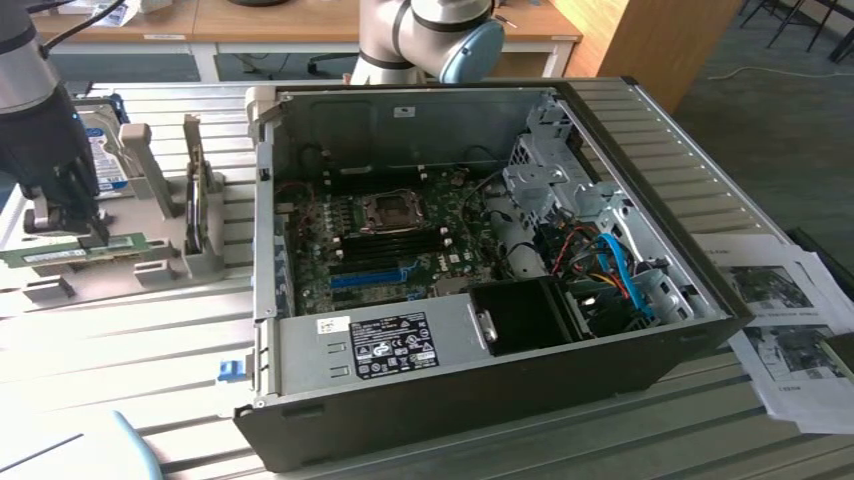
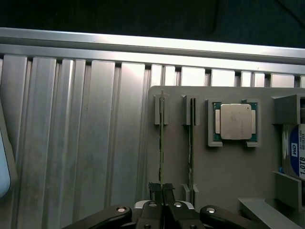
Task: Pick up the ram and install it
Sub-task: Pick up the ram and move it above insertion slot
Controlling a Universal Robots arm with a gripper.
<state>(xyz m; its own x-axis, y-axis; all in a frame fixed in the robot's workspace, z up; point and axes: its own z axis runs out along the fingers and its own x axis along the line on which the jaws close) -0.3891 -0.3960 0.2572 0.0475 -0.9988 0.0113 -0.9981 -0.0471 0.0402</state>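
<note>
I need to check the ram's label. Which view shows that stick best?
The exterior view: the long, thin green ram stick stands broadside there, its labelled face showing. The wrist view catches the stick edge-on, a thin line pinched in the claw.

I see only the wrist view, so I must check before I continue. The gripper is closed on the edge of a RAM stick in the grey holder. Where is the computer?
Observer: The open computer case lies to the exterior view's right of the holder, its inside facing up.
Operator: Is the RAM stick out of the holder?
Observer: It seems not; from the side it rests level in the holder, the gripper on it.
Operator: What is inside the case?
Observer: A motherboard: dark long slots lie between the processor socket and the blue slot.
</note>
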